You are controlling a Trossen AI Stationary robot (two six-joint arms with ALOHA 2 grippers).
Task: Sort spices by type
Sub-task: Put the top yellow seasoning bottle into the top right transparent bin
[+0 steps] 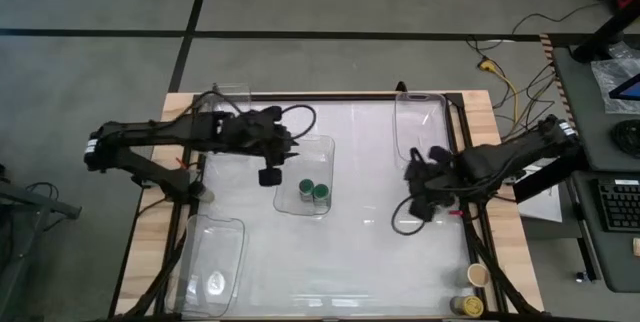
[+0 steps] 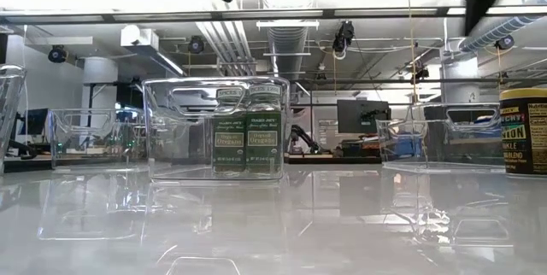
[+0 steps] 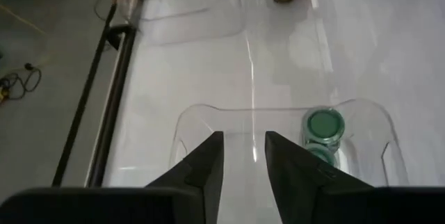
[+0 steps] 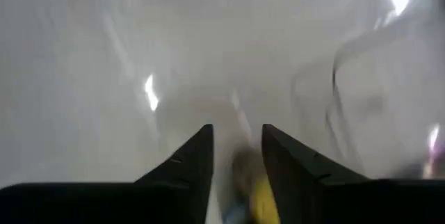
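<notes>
The left pincer [image 1: 270, 175] hangs above the far-left edge of a clear bin [image 1: 318, 144] in the middle of the surface [image 1: 360, 252], its fingers a narrow gap apart with nothing between them; nearer and to the right of it, inside that bin, two green-lidded spice jars [image 1: 312, 191] stand upright, touching side by side. The right pincer [image 1: 417, 205] is raised beside another clear bin [image 1: 420, 122], and a blurred yellow object [image 4: 261, 200] sits on the surface well below its fingers, which hold nothing.

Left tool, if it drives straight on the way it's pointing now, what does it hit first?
Probably the floor of the clear bin under the left tool. The two green-lidded jars sit off to one side of that line. Depth is uncertain.
</notes>
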